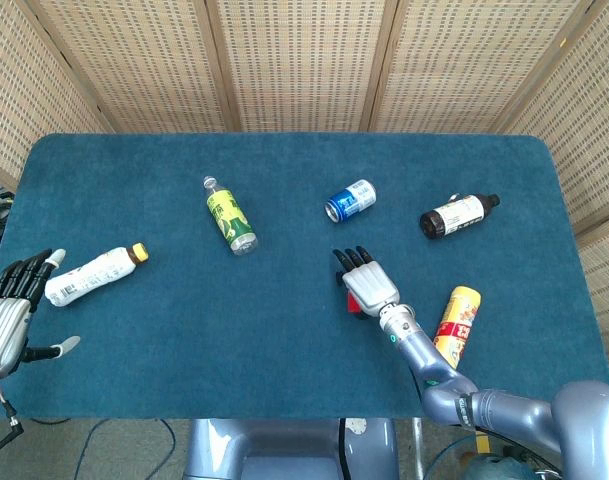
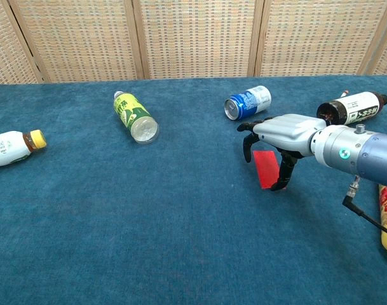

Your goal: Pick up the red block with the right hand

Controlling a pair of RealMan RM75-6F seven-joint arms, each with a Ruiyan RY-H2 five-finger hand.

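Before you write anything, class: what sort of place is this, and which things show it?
Probably a robot test bench, not a home: a table under blue cloth, woven screens closing it in, and scattered bottles and a blue can laid out for the right robot hand.

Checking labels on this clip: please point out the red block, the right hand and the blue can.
red block (image 2: 266, 170), chest view, on its bare red top face.
right hand (image 2: 283, 130), chest view, on the back of the hand above the block.
blue can (image 2: 249, 101), chest view, on its blue side wall.
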